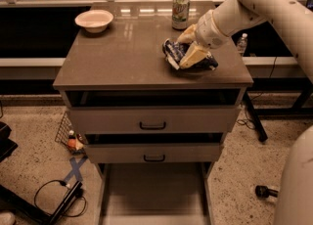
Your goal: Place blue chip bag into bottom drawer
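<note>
The blue chip bag point(171, 53) lies crumpled on the right half of the cabinet top point(122, 57). My gripper point(187, 45) has come down on it from the right, open. One cream finger is behind the bag and the other point(190, 56) lies across its front, with the bag between them and resting on the top. The bottom drawer point(154, 190) is pulled out below, a wide shallow tray with a bare floor.
A green-and-white soda can point(180, 11) stands just behind the gripper. A white bowl point(94, 20) sits at the back left of the top. The two upper drawers point(152, 120) are slightly ajar. Cables and a bottle lie on the floor to the left.
</note>
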Controlling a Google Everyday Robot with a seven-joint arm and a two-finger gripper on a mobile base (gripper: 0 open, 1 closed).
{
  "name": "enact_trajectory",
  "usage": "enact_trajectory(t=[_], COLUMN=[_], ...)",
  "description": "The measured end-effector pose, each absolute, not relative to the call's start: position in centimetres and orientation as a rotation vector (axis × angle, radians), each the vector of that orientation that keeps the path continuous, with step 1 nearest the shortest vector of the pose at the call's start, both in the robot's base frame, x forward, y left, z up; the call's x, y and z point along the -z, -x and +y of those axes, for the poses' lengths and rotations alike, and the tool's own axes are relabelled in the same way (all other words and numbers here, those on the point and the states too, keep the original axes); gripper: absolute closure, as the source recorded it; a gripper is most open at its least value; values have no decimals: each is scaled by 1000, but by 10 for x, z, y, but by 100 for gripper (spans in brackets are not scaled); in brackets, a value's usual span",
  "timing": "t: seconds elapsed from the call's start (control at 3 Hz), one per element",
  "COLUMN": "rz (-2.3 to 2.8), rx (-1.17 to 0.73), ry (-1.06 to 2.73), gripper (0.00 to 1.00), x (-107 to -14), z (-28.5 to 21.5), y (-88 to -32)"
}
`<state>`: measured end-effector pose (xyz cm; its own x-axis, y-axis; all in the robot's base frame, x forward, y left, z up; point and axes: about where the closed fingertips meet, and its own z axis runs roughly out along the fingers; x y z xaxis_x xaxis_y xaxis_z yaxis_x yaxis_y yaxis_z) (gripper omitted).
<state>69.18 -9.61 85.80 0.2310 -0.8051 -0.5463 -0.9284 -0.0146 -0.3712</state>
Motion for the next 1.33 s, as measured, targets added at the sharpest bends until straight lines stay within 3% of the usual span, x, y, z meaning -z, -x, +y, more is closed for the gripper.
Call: enact_trajectory(t=[0.67,1.0,1.33], rz=[1594,1594,1594], rx=[-245,-249,-249], ry=[1844,1846,1846], gripper=[93,100,100], x=[-854,-852,-852], z=[-92,-90,-90], y=[-692,-692,-692])
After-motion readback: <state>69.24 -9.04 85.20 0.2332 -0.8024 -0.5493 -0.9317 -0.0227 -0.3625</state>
